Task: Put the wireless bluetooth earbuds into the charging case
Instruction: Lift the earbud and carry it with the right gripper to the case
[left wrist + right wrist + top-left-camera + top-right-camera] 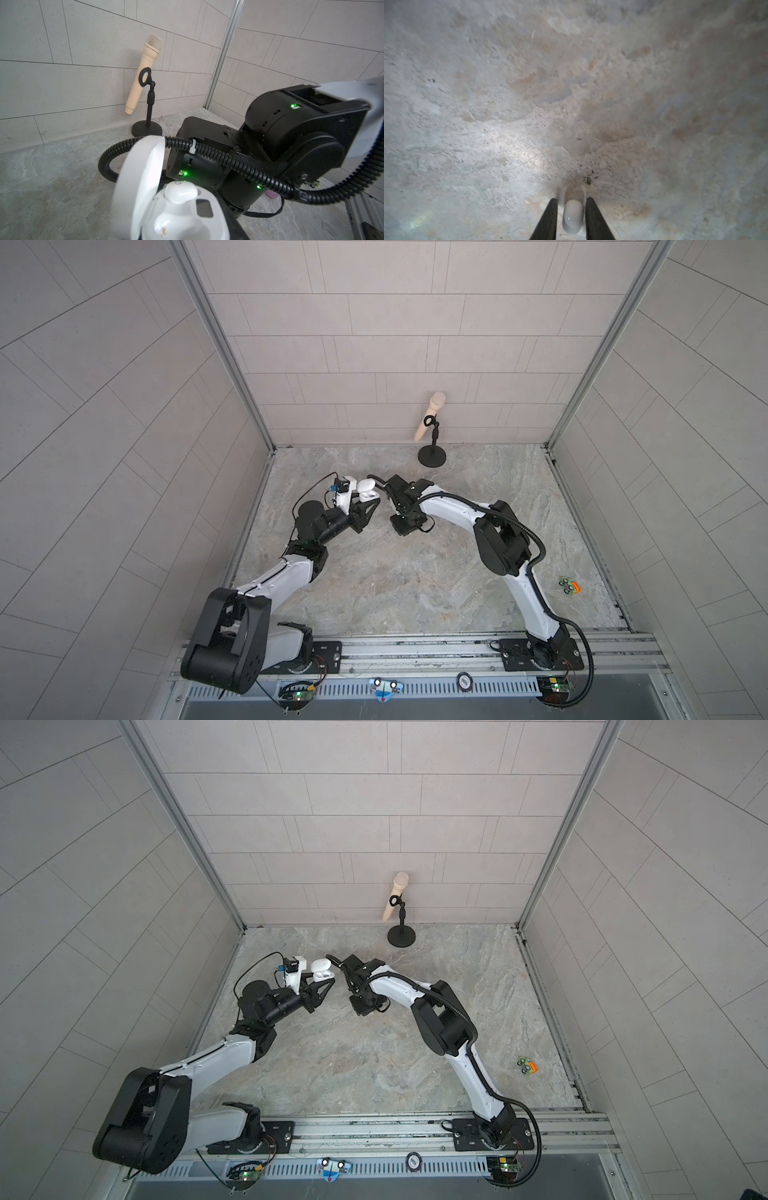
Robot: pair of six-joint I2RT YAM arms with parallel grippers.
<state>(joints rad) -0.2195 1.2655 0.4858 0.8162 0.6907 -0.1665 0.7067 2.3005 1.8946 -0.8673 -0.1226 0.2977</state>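
pale grey tiled walls (374, 323) enclose a mottled stone-look floor (415, 580), metal posts (226, 352) in the corners.

A beige microphone (433, 408) tilts on a black stand (432, 457), well apart from a green-and-orange toy (569, 585).

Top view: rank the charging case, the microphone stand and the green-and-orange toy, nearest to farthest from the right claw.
1. The charging case, lid open, just left of the right claw.
2. The microphone stand, farther back and slightly right.
3. The green-and-orange toy, far off on the right side.
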